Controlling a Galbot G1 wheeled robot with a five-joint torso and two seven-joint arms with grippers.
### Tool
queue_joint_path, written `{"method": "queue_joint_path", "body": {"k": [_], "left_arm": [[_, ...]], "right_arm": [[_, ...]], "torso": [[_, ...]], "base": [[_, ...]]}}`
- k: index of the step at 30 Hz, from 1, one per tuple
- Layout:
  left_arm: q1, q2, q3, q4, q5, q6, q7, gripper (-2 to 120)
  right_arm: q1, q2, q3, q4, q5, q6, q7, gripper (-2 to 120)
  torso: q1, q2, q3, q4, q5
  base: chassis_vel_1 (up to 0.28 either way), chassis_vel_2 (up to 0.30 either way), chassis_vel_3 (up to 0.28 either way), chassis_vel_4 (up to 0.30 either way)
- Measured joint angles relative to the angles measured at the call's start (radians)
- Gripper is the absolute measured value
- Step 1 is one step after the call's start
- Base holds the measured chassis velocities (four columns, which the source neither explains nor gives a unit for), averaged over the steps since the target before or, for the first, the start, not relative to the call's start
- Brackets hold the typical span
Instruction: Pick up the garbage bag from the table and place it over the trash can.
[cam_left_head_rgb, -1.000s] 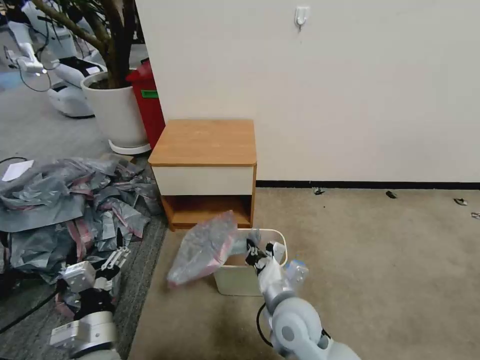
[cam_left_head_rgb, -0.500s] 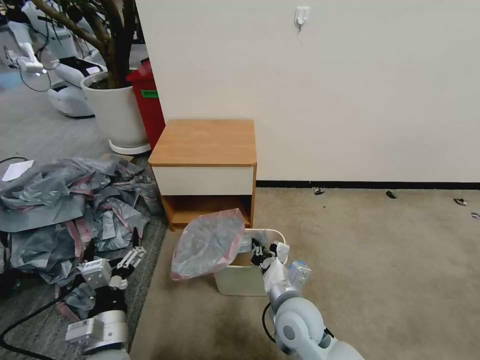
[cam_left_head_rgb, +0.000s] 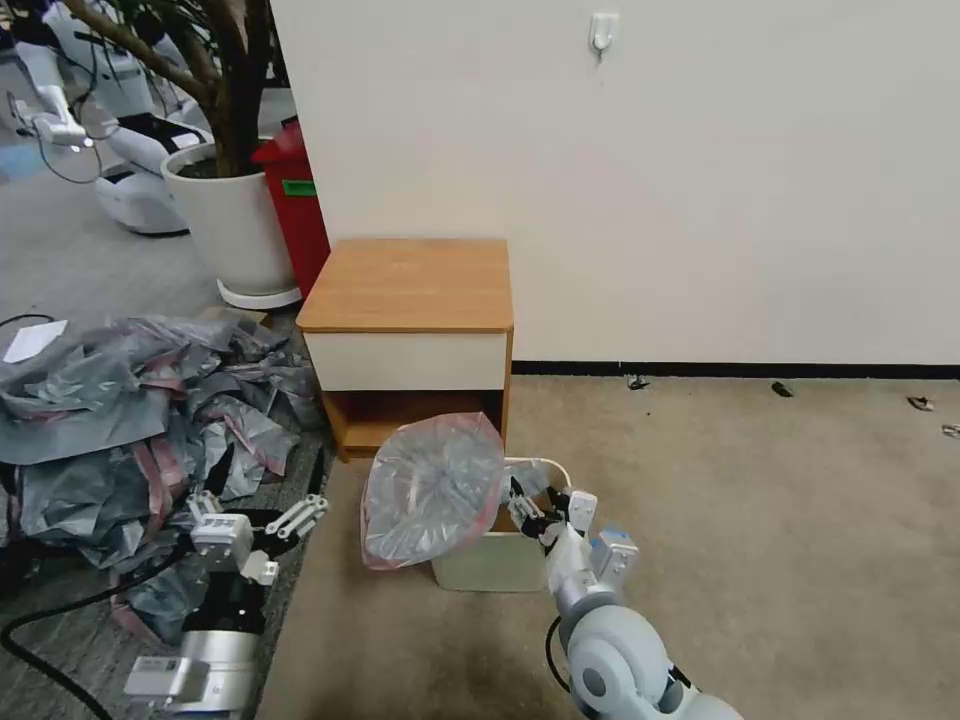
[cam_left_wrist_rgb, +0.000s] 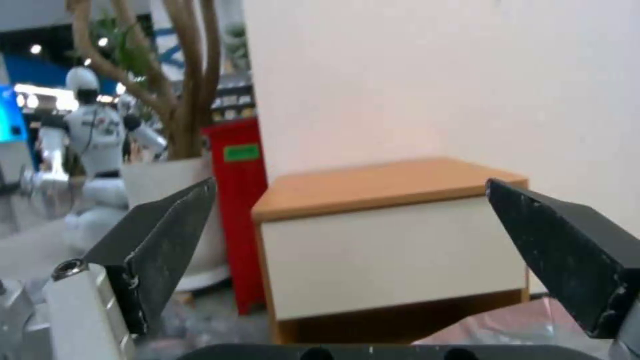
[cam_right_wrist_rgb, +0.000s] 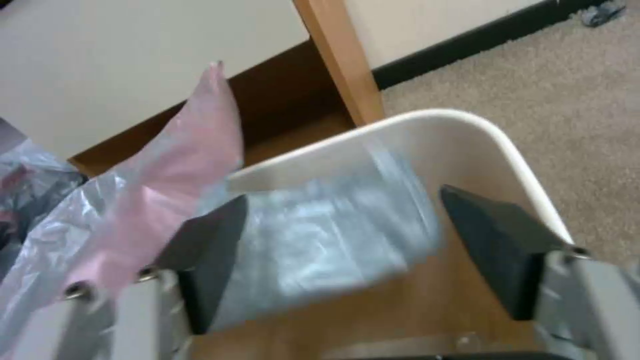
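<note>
The garbage bag (cam_left_head_rgb: 432, 490) hangs at the left side of the trash can (cam_left_head_rgb: 490, 565), its grey translucent body ballooned outward and a pink-red band visible along its lower edge; one part of the film reaches across the bin's opening toward the right gripper (cam_left_head_rgb: 545, 500). The bag covers the left rim and much of the bin's front-left wall, so how far the film sits inside the bin cannot be determined from the head view. In the right wrist view, the right gripper (cam_right_wrist_rgb: 340, 260) is above the bin's opening with its fingers (cam_right_wrist_rgb: 493, 255) spread wide; bag film (cam_right_wrist_rgb: 300, 245) lies between them, but contact with either pad cannot be confirmed. The trash can rim (cam_right_wrist_rgb: 507, 150) is cut off by the gripper body at the near side. The left gripper (cam_left_head_rgb: 300, 495) is raised well over the floor, to the left of the bin and beside the heap of grey bags (cam_left_head_rgb: 130, 410), fingers wide apart and holding nothing. In the left wrist view, its fingers (cam_left_wrist_rgb: 167, 240) frame the table (cam_left_wrist_rgb: 393, 245), which stands behind the bin against the wall; the table's lower shelf is partly hidden by the gripper base.
</note>
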Motion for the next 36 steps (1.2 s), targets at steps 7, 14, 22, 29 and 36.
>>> {"method": "queue_joint_path", "body": {"k": [7,14,22,29,36], "left_arm": [[-0.026,0.042,0.027,-0.073,0.000,0.087,-0.086,100],[-0.093,0.152,0.052,-0.126,-0.233,0.267,-0.080,100],[-0.251,0.357,0.086,-0.080,-0.654,0.528,-0.086,100],[-0.434,0.378,0.201,0.071,-0.725,0.624,-0.097,100],[-0.573,0.324,0.305,0.226,-0.706,0.662,-0.113,100]], "right_arm": [[-0.009,-0.005,-0.002,0.019,-0.041,0.005,0.001,100],[-0.023,0.008,-0.002,0.048,-0.074,0.014,-0.003,100],[-0.096,0.048,0.062,0.100,-0.182,0.057,-0.052,100],[-0.164,0.100,0.135,0.156,-0.220,0.082,-0.089,100],[-0.232,0.126,0.188,0.178,-0.236,0.114,-0.108,100]], "torso": [[0.000,0.000,0.000,0.0000,0.0001],[0.000,0.000,0.000,0.0001,0.0000],[0.000,0.000,0.000,-0.0002,-0.0001],[0.000,0.000,0.000,-0.0003,0.0000],[0.000,0.000,0.000,-0.0001,0.0001]], "base": [[0.000,0.000,0.000,0.000],[0.000,0.000,0.000,0.000],[0.000,0.000,0.000,0.000],[0.000,0.000,0.000,0.000],[0.000,0.000,0.000,0.000]]}}
